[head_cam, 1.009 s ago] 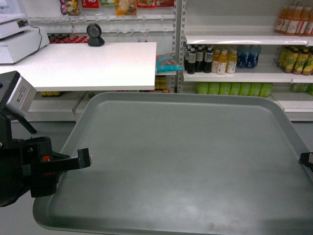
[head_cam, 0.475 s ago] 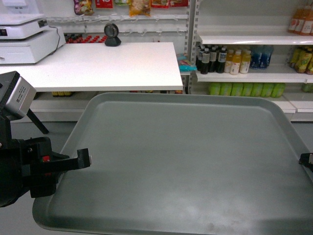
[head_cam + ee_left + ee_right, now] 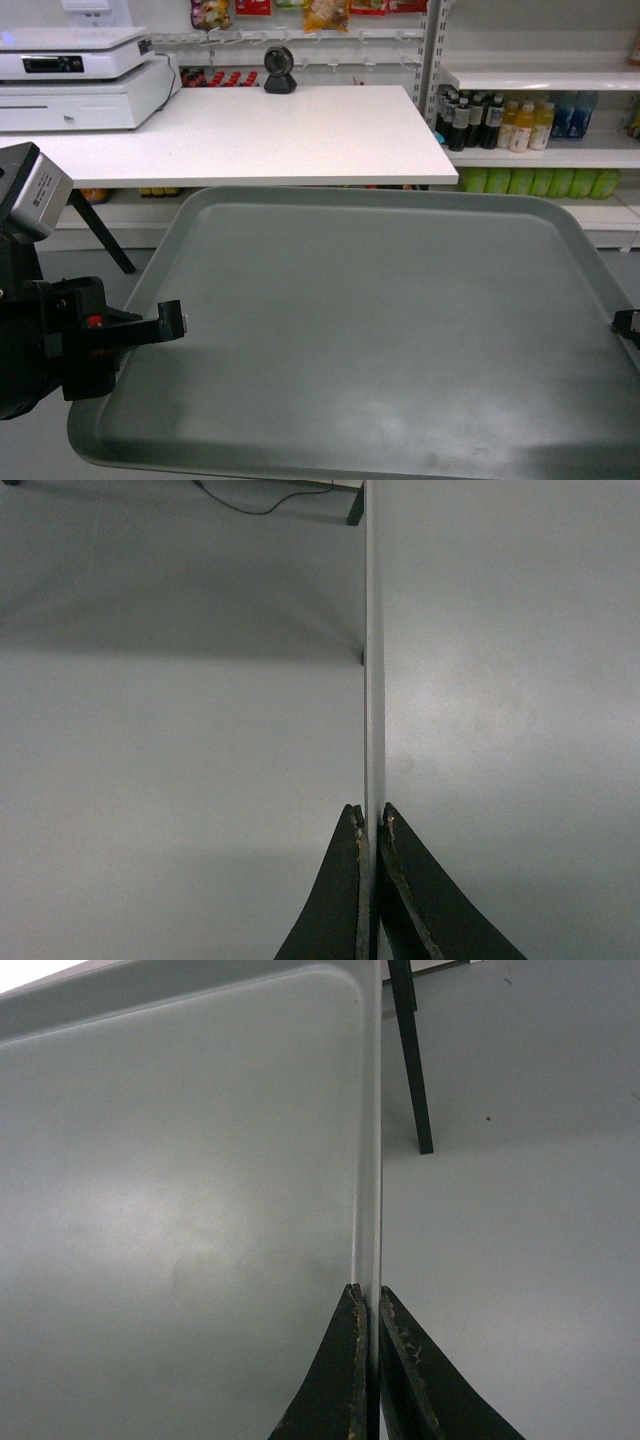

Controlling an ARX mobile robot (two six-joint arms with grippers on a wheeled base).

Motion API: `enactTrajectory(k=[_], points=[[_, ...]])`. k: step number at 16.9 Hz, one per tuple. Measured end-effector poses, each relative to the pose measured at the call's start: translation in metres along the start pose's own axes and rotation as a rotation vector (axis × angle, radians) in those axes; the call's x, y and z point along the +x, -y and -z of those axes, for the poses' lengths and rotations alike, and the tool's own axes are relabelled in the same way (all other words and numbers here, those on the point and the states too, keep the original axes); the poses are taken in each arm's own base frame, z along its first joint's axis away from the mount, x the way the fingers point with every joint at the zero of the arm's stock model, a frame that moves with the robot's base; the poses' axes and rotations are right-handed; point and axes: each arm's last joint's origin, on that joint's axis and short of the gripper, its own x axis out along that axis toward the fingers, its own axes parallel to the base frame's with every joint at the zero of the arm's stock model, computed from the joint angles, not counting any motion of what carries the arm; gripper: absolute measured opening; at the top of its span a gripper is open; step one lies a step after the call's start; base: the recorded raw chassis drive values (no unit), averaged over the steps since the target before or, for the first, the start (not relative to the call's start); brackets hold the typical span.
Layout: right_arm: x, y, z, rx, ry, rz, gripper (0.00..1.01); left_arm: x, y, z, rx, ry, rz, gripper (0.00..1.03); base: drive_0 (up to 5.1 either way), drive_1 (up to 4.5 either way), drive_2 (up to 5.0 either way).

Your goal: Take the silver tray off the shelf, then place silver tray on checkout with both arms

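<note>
Both grips should be kept level and moved together so the silver tray (image 3: 380,330), filling the lower middle of the head view, is carried over the checkout (image 3: 250,135) at upper left, its side rims pinched in the closed left gripper (image 3: 371,820) and right gripper (image 3: 366,1298).

bare checkout (image 3: 300,130) top ahead, cash register (image 3: 80,80) far left, scanner (image 3: 279,70) at back edge

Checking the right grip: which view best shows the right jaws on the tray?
The right wrist view: the right gripper pinches the tray rim. The head view shows only its tip at the edge; the left wrist view shows none.
</note>
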Motion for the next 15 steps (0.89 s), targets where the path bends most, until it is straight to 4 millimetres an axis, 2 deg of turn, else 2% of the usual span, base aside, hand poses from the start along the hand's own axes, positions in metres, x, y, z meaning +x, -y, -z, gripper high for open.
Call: enactTrajectory(k=[8, 12, 15], points=[[0.0002, 0.0001, 0.0004, 0.001, -0.004, 0.001, 0.02, 0.0, -0.0001, 0.0002, 0.001, -0.002, -0.001, 0.02, -4.9, 2.5, 2.5], [0.0003, -0.0013, 0.001, -0.002, -0.006, -0.003, 0.02, 0.0001, -0.0015, 0.0001, 0.001, -0.004, -0.006, 0.02, -0.6, 0.33, 0.3], [0.0003, -0.0013, 0.0007, -0.003, -0.004, -0.004, 0.02, 0.0, -0.0013, -0.0003, 0.0, -0.001, -0.005, 0.02, 0.1, 4.37, -4.2]])
